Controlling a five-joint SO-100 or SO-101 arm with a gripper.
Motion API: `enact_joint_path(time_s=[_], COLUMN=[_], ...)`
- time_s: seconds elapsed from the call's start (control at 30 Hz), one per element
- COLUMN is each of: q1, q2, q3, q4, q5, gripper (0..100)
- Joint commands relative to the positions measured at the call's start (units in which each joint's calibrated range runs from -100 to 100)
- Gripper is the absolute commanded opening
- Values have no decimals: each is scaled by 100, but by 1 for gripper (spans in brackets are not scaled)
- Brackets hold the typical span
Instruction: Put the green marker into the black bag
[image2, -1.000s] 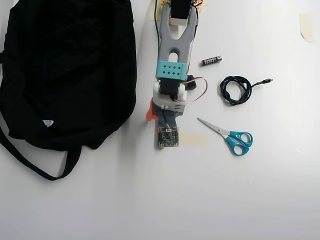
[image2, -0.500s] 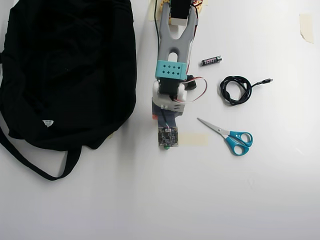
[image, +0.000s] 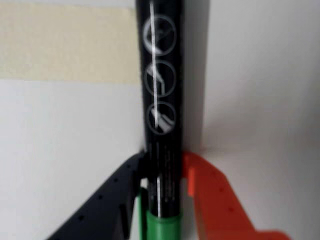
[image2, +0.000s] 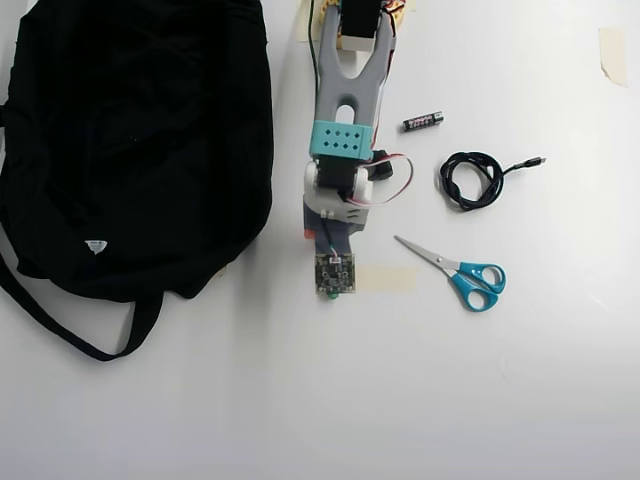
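Observation:
In the wrist view the green marker (image: 162, 100) runs straight up the frame: a dark barrel with white printed symbols and a bright green end at the bottom. My gripper (image: 163, 161) is shut on it, black jaw on the left and orange jaw on the right, both against the barrel. In the overhead view the arm (image2: 340, 150) reaches down the middle and its wrist camera board (image2: 335, 272) hides the gripper and nearly all of the marker. The black bag (image2: 130, 140) lies at the upper left, its near edge a short way left of the arm.
Blue-handled scissors (image2: 462, 273), a coiled black cable (image2: 472, 180) and a small black battery (image2: 423, 120) lie to the right of the arm. A beige tape patch (image2: 386, 278) sits beside the wrist; it also shows in the wrist view (image: 65, 42). A bag strap (image2: 70, 330) trails lower left.

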Motion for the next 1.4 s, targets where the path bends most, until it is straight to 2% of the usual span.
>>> enact_joint_path(time_s=[0.0,1.37], q1=[121,98], q2=[-47,-180], q3=[-191,-407], q4=[-19,111], q5=[-12,-1], gripper=[2,2])
